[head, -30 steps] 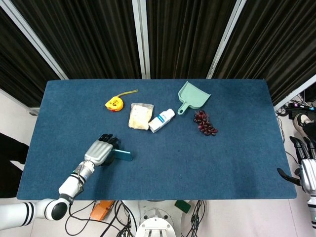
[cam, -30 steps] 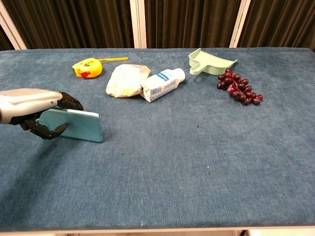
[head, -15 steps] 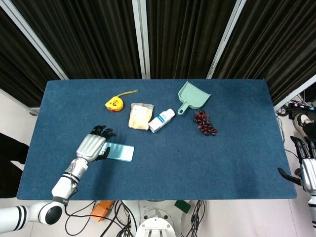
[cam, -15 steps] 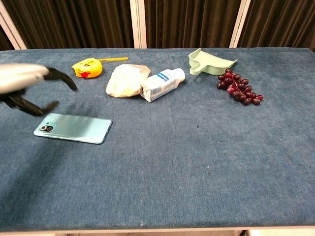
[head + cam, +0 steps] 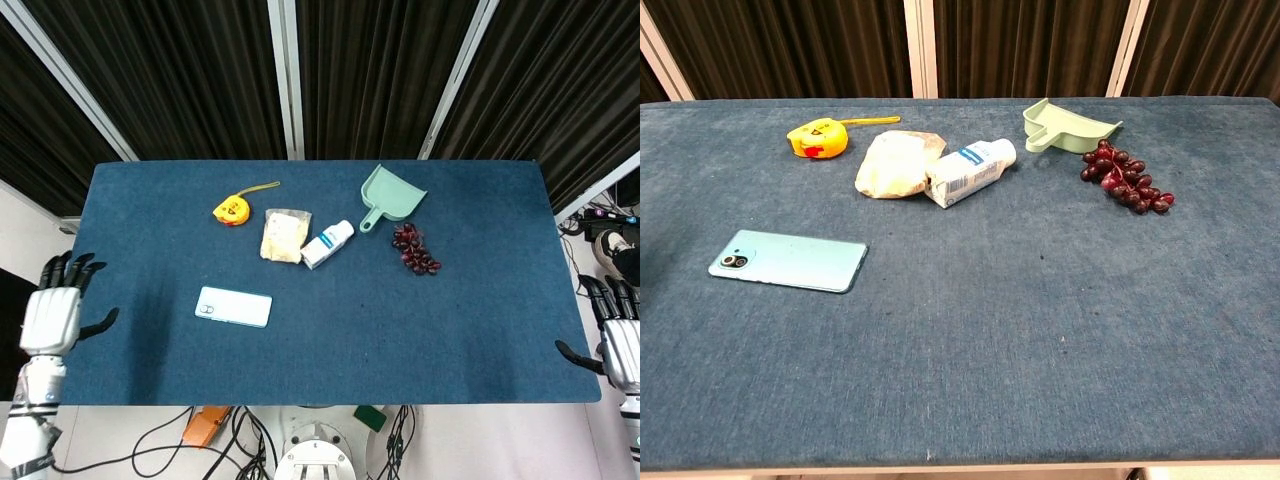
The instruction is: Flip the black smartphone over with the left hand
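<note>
smartphone [image 5: 233, 307] flat on table [image 5: 400, 330], lower left of head view, teal back up, long axis left-right | left hand [image 5: 52, 315] nearer, off left edge, fingers spread, empty | right hand [image 5: 618, 345] lower right, spread, empty

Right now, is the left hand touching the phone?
Apart. The head view shows the left hand off the table's left edge, fingers spread, with bare blue cloth between it and the phone, which lies flat, camera side up.

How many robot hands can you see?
2. The left hand is off the table's left edge, holding nothing; the right hand is off its right edge. Neither shows in the chest view.
</note>
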